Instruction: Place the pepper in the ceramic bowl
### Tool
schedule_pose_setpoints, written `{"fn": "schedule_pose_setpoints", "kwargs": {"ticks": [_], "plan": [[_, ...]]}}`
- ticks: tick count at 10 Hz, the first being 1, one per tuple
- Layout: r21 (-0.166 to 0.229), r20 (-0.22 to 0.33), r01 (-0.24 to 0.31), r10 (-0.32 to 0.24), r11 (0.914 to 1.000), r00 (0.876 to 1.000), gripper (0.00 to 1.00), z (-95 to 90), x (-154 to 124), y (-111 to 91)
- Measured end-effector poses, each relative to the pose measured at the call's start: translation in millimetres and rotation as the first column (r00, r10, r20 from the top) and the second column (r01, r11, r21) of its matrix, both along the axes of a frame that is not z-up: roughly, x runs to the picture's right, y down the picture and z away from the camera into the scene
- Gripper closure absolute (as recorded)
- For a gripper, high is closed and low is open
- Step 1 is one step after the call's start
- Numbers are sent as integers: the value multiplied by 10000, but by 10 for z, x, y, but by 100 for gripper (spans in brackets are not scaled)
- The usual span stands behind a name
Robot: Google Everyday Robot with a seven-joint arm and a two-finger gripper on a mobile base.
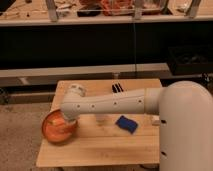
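The ceramic bowl [54, 133], round and orange-brown, sits at the left edge of the wooden table [100, 147]. My white arm reaches from the right across the table. Its wrist bends down so that the gripper [63, 120] hangs over the bowl's back rim, partly inside it. A lighter orange patch lies in the bowl right under the gripper; I cannot tell whether it is the pepper. No pepper shows anywhere else on the table.
A blue sponge [126, 124] lies on the table right of the bowl, just below my arm. A dark striped thing [116, 88] lies at the table's back edge. Dark shelving with a cluttered top stands behind the table.
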State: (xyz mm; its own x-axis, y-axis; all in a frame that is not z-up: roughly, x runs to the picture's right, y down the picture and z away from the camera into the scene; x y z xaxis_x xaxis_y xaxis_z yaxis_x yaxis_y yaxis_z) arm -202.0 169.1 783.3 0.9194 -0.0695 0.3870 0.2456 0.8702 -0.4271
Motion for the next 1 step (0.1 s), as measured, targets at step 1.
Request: {"fn": "schedule_pose_setpoints", "kwargs": {"ticks": [1], "plan": [[78,38,26,-26,10000,10000,100,9,-33,-12]]}}
